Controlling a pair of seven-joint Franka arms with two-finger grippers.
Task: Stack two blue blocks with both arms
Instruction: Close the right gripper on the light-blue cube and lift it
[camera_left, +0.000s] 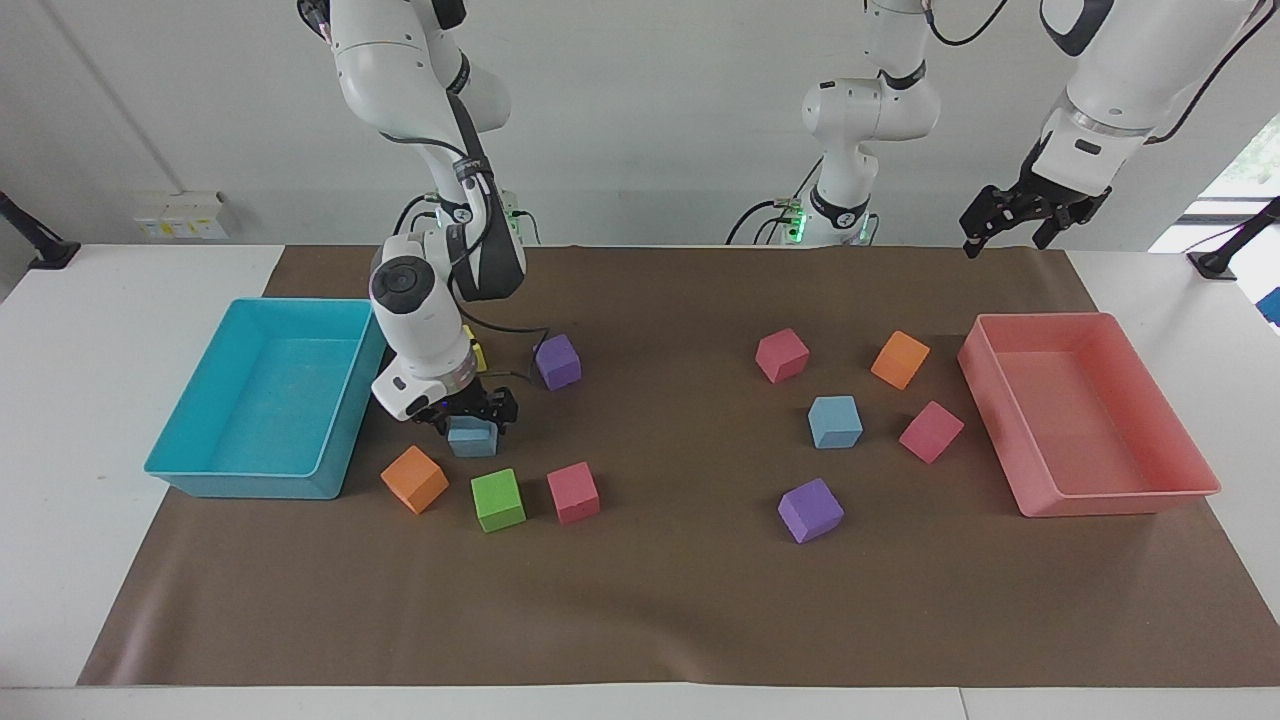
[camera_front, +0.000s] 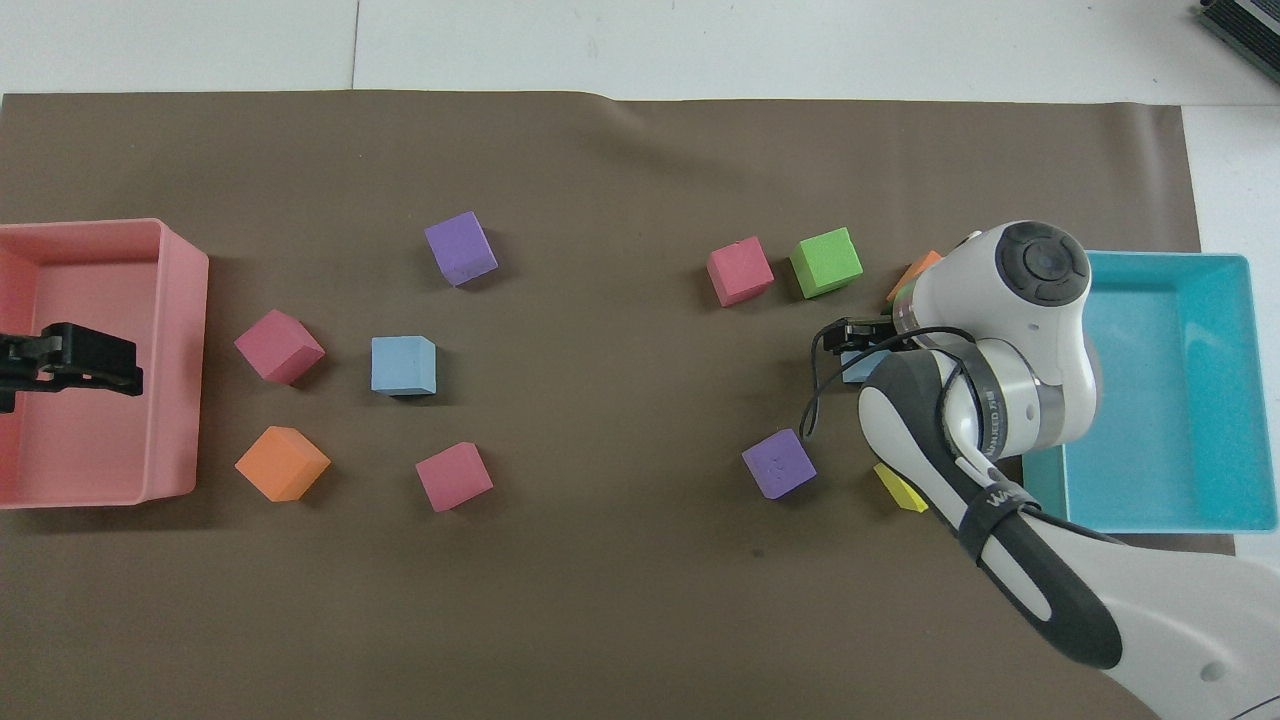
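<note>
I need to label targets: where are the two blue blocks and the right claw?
Blue block by turquoise tray (camera_left: 471, 438): facing view, front face.
Other blue block (camera_left: 834, 422): facing view, front face.
Right claw (camera_left: 470, 412): facing view, between fingertips.

You see only slivers of the small yellow foam cube (camera_front: 900, 489) and the orange foam cube (camera_front: 915, 274) at the overhead view's right; the white right arm (camera_front: 1000, 400) covers most of the light-blue foam cube (camera_front: 852, 366).
</note>
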